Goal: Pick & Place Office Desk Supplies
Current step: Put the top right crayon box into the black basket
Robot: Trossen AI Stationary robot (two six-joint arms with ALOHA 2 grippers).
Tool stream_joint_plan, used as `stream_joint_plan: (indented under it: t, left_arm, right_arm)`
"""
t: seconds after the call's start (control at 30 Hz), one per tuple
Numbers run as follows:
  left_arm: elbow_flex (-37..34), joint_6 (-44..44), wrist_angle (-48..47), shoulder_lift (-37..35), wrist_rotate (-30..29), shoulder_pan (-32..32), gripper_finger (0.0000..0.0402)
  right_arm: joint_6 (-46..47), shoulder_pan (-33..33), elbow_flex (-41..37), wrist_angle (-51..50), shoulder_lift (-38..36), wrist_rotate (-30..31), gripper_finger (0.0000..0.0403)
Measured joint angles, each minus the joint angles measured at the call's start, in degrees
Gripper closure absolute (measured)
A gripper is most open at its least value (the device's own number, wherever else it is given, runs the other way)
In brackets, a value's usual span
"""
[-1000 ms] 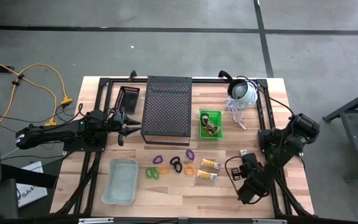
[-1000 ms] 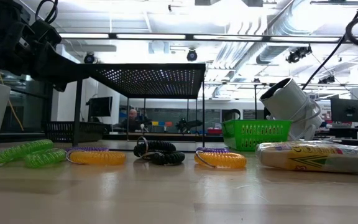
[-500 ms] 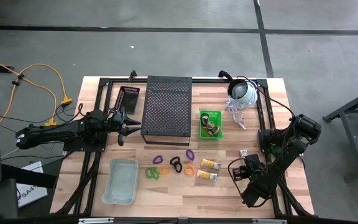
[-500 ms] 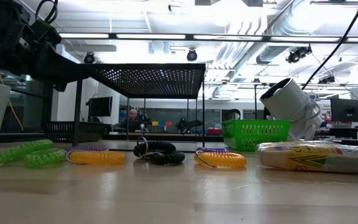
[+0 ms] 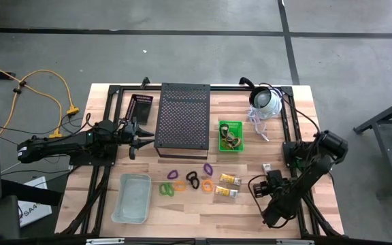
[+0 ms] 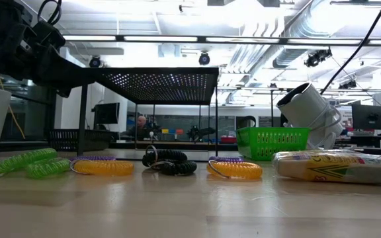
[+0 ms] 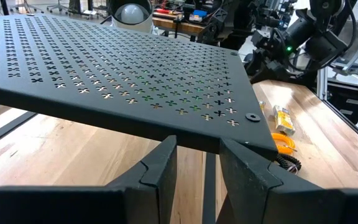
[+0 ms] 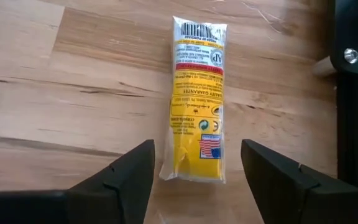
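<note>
Purple, green, orange and black loops (image 5: 189,181) lie in a loose group on the wooden table near its near edge, also in the low view as coiled loops (image 6: 104,166). Two yellow-and-white packets (image 5: 227,185) lie flat just right of them. My right gripper (image 5: 256,187) hovers open over one packet (image 8: 194,93), a finger on either side, apart from it. My left gripper (image 5: 136,139) is open at the left edge of the black perforated shelf (image 5: 182,119); in the left wrist view its fingers (image 7: 160,168) stand below the shelf's corner without touching it.
A green basket (image 5: 230,136) with rubber bands stands right of the shelf. A clear tray (image 5: 131,197) sits near the near-left corner. A white dome device (image 5: 265,101) with a cable lies at the far right, a small black basket (image 5: 141,105) at the far left.
My right gripper has opened wider, staying over the same spot. The left arm and all the items have kept still.
</note>
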Motion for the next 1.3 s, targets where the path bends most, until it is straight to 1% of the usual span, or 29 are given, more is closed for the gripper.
stream_joint_plan:
  t: [0.27,0.47,0.57,0.8,0.9,1.0,1.13,1.3]
  left_arm:
    - [0.0,0.0,0.0,0.01,0.0,0.0,0.0284]
    - [0.0,0.0,0.0,-0.01,0.0,-0.02,0.0284]
    - [0.0,0.0,0.0,0.0,0.0,-0.02,0.0284]
    - [0.0,0.0,0.0,0.0,0.0,0.0,0.0284]
    - [0.0,0.0,0.0,-0.01,0.0,-0.01,0.0284]
    - [0.0,0.0,0.0,-0.01,0.0,-0.01,0.0284]
    - [0.0,0.0,0.0,0.01,0.0,-0.02,0.0284]
    - [0.0,0.0,0.0,-0.01,0.0,-0.02,0.0284]
  right_arm:
    - [0.48,-0.11,0.0,1.49,2.39,0.0,0.0174]
    - [0.87,-0.11,0.0,2.14,2.57,0.0,0.0175]
    - [1.06,-0.09,-0.6,3.17,2.55,0.31,0.0189]
    - [1.11,-0.07,-1.38,4.56,2.45,0.96,0.0244]
    - [1.11,-0.09,-1.4,4.56,2.46,0.76,0.0262]
    - [1.09,-0.09,-1.55,4.3,2.47,0.43,0.0271]
    - [1.09,-0.07,-1.62,3.71,2.57,0.35,0.0274]
    - [0.86,-0.02,-1.64,2.9,2.57,2.35,0.0274]
